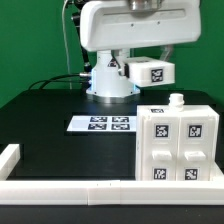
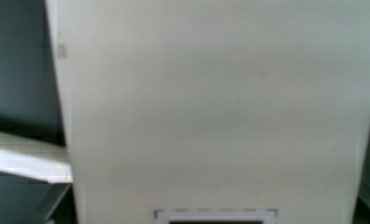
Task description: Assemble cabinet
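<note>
Running along the near edge of the black table (image 1: pixel 50 110), a low white rail (image 1: pixel 60 188) closes the scene in front and turns back at the exterior view's left. Just behind the rail, at the exterior view's right, stands the cabinet (image 1: pixel 178 145), a large white box set upright on the table. Its near face carries four black-and-white square tags in two rows, and a small white knob (image 1: pixel 177 100) rises from its top. Farther back, toward the middle of the table and reaching the cabinet's left edge in the exterior view, the marker board (image 1: pixel 103 123) lies flat. Behind the board sits the round white robot base (image 1: pixel 108 82), with dark cables trailing to the exterior view's left. Above the base the bulky white arm (image 1: pixel 130 25) fills the top of the picture. A small white tagged block (image 1: pixel 150 70) hangs clear of the table just under the arm, beside the base and above the level of the cabinet's top.

The gripper's fingers are parted well over halfway and most likely grip the block. The wrist view is almost filled by one plain white surface (image 2: pixel 217 100) seen very close, with the edge of a tag (image 2: pixel 214 214) on it.
</note>
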